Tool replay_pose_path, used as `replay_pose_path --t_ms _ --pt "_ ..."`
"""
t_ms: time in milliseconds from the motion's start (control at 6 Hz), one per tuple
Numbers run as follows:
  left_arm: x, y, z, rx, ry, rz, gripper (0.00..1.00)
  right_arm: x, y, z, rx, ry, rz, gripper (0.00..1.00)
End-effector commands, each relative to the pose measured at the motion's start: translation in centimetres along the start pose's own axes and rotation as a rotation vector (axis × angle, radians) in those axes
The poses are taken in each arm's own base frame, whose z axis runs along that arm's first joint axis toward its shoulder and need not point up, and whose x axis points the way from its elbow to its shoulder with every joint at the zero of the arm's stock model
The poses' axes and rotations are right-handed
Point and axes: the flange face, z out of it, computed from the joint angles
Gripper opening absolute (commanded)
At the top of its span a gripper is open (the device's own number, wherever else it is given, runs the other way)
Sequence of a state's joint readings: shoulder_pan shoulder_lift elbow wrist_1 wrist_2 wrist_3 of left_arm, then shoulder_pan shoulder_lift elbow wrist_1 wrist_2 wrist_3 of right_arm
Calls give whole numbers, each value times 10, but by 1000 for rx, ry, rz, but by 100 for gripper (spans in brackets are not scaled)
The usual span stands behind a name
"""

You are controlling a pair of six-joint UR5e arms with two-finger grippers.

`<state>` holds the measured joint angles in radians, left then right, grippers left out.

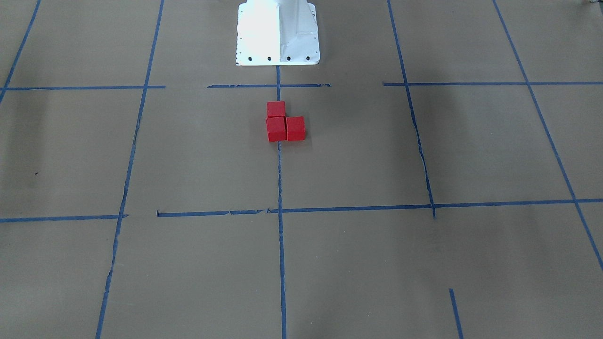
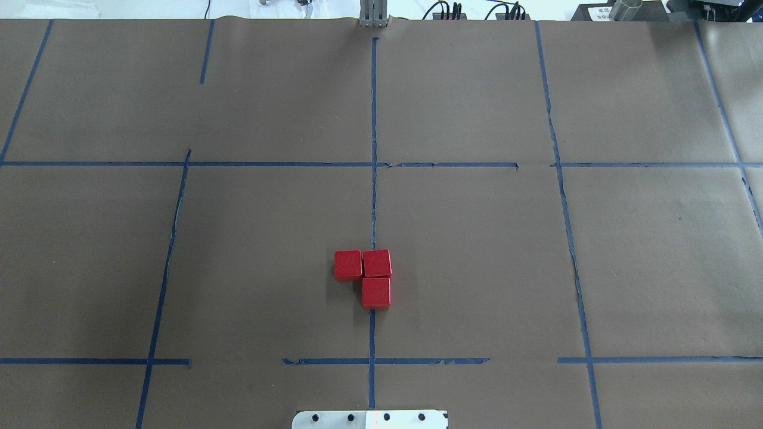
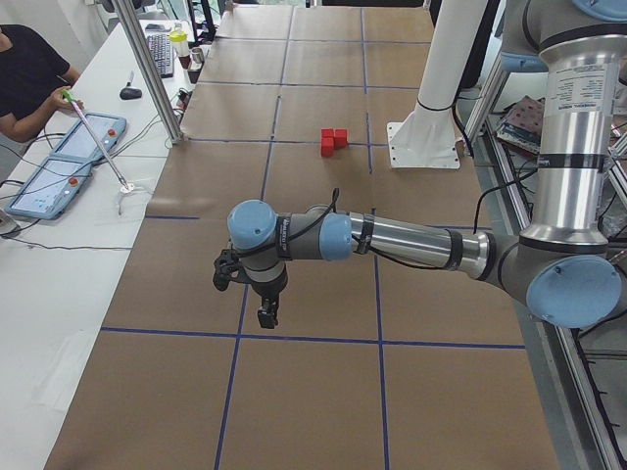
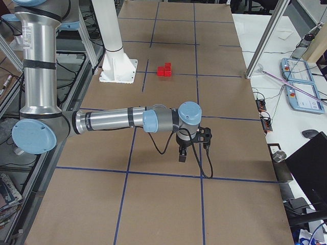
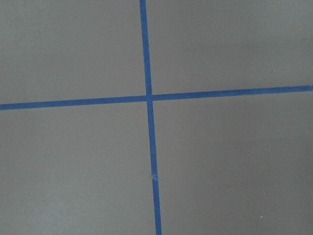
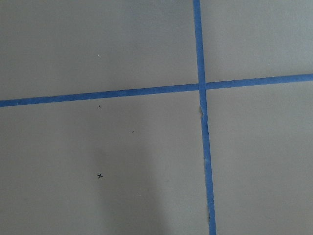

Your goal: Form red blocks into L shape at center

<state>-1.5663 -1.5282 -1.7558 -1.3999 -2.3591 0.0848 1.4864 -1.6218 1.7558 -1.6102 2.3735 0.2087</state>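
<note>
Three red blocks touch each other in an L on the brown paper at the center [image 2: 373, 226], over the straight blue tape line. In the overhead view they are a left block [image 2: 348, 265], a corner block [image 2: 377, 263] and a near block [image 2: 376, 292]. They also show in the front view [image 1: 276, 129], the left side view [image 3: 333, 140] and the right side view [image 4: 164, 70]. My left gripper [image 3: 266, 315] hangs above the paper far from the blocks. My right gripper [image 4: 182, 155] does the same on the other side. I cannot tell whether either is open or shut.
The white metal base plate [image 1: 278, 33] stands close behind the blocks. An operator [image 3: 24, 73] sits at a white side table with tablets [image 3: 69, 162]. A metal pole [image 3: 152, 69] stands at the table's edge. Both wrist views show only paper and tape crossings.
</note>
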Motion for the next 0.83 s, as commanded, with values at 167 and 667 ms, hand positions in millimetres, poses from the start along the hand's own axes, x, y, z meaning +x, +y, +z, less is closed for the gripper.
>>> replay_pose_path --t_ms 167,667 --pt "1 15 1 3 17 1 100 7 11 4 -12 0 -8 100" --pt "8 2 -3 14 19 18 100 12 19 8 -21 -2 1 100"
